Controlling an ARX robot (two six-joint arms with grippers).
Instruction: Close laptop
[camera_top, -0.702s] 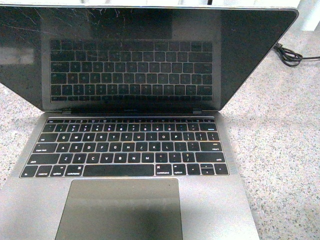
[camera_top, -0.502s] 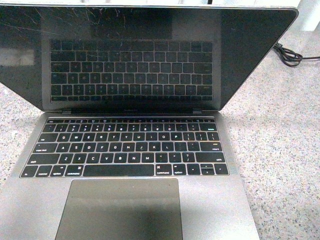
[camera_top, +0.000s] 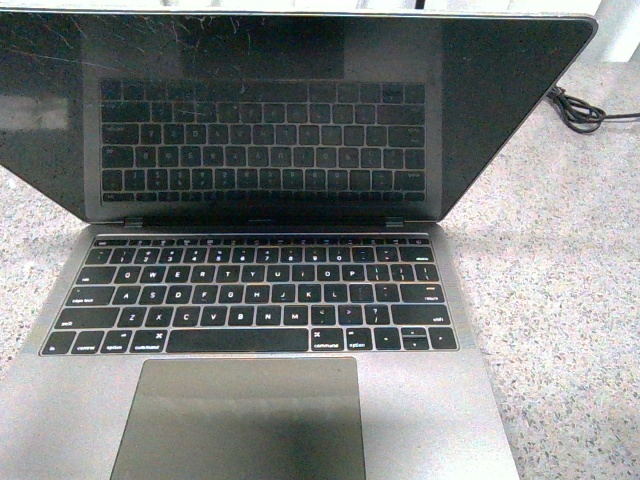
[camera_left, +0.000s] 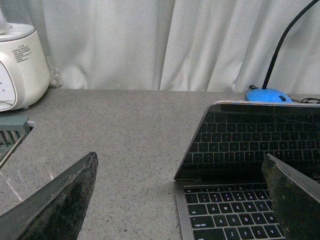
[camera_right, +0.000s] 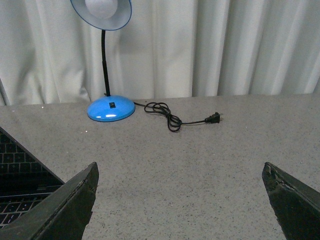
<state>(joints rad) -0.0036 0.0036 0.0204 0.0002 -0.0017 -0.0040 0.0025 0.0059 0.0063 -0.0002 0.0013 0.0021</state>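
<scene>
The space-grey laptop (camera_top: 420, 400) stands open on the speckled grey counter and fills the front view, with its black keys, big trackpad and glossy scratched black screen (camera_top: 280, 110) mirroring the keys. Neither gripper shows in the front view. My left gripper (camera_left: 180, 162) is open and empty, low over the counter at the laptop's (camera_left: 240, 150) left hinge corner, one finger (camera_left: 290, 195) over the keys. My right gripper (camera_right: 180, 172) is open and empty over bare counter, to the right of the laptop (camera_right: 20, 175).
A blue desk lamp (camera_right: 111, 107) stands behind the laptop, its black cord and plug (camera_right: 172, 120) lying on the counter; the cord also shows in the front view (camera_top: 578, 108). A white appliance (camera_left: 17, 65) and a grey rack (camera_left: 12, 132) stand at the left. White curtains close the back.
</scene>
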